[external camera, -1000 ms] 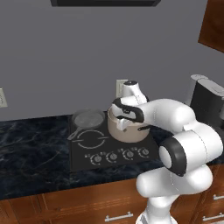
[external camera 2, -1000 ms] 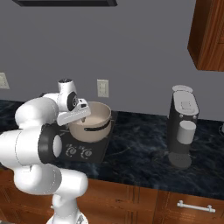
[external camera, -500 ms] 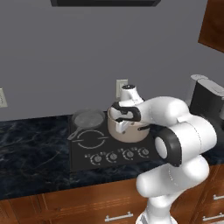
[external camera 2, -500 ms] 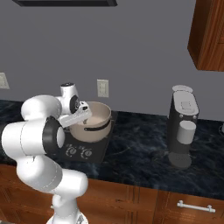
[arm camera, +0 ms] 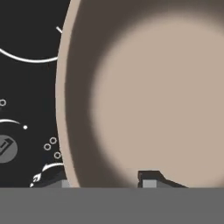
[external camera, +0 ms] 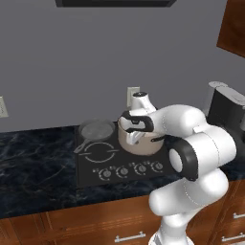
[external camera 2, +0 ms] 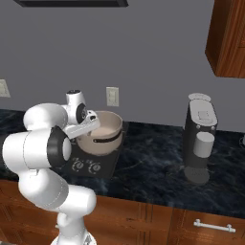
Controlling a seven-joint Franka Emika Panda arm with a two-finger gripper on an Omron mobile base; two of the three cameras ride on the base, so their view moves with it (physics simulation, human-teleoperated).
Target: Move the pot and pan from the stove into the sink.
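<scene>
1. The deep round beige pot [external camera: 141, 139] with its pale inside stands on the right front burner of the flat black cooktop stove [external camera: 103, 165].
2. The shallow round grey frying pan [external camera: 95, 130] sits on the left rear burner, just beside the pot.
3. The white arm's pincer [arm camera: 105, 181] straddles the pot's rim, one finger [arm camera: 151, 178] inside the wall and one outside; whether it pinches the rim yet, I cannot tell.
4. A dark coffee machine [external camera 2: 200, 146] stands on the dark marbled countertop [external camera 2: 158, 172], well apart.
</scene>
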